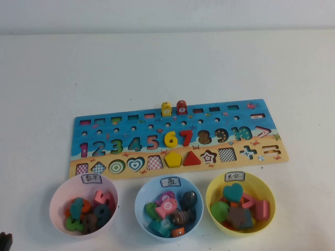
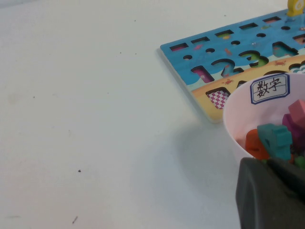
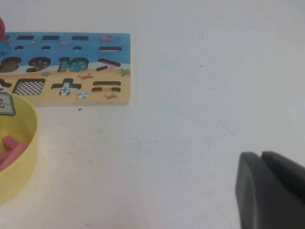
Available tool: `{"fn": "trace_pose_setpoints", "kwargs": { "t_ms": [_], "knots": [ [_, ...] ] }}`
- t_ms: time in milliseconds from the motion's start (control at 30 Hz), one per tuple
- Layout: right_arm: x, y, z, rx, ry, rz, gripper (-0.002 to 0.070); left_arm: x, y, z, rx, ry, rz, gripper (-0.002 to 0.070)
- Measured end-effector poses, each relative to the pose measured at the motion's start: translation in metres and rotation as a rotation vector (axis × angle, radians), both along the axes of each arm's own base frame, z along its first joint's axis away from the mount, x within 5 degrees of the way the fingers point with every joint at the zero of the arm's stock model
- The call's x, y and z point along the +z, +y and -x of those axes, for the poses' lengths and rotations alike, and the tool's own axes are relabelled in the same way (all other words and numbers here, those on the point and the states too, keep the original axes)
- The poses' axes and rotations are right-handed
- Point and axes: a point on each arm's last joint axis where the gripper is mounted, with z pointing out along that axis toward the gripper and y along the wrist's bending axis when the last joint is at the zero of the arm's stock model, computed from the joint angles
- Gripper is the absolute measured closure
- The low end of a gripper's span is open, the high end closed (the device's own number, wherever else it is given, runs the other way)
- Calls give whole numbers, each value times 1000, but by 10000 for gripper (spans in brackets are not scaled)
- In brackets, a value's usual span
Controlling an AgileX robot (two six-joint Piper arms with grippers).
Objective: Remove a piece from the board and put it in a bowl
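Nearest the camera sat the light blue round plastic bowl (image 1: 168, 207), just before the long wooden puzzle board (image 1: 178, 140). On the board's far edge stood the small red wooden fish-like piece (image 1: 181, 107), beside a yellow block (image 1: 166, 109). Left gripper (image 2: 271, 195) hung beside the pink bowl (image 2: 238, 124), right gripper (image 3: 269, 191) off the board's right end; neither's finger spread could be told.

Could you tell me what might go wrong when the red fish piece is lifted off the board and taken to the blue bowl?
The red piece stands right beside a yellow block, so a grasp could catch both. The blue bowl is already piled with pieces. The left gripper, parked by the pink bowl, could bump it; the right gripper sits well off the board.
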Motion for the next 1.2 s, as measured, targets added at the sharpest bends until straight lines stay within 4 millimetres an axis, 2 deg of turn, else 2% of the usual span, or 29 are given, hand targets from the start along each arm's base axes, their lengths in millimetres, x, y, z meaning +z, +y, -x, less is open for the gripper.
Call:
{"fn": "trace_pose_setpoints", "kwargs": {
  "t_ms": [200,667,867,1033,1200],
  "knots": [
    [3,1,-1,2,-34,-44,695,0,0,0,0,0,0,679],
    [20,6,-3,-15,-166,-446,695,0,0,0,0,0,0,679],
    [25,5,-3,-32,-211,-532,695,0,0,0,0,0,0,679],
    [25,7,-3,-38,-182,-695,695,0,0,0,0,0,0,679],
    [32,17,-5,9,-7,-745,695,0,0,0,0,0,0,679]
  ]
}}
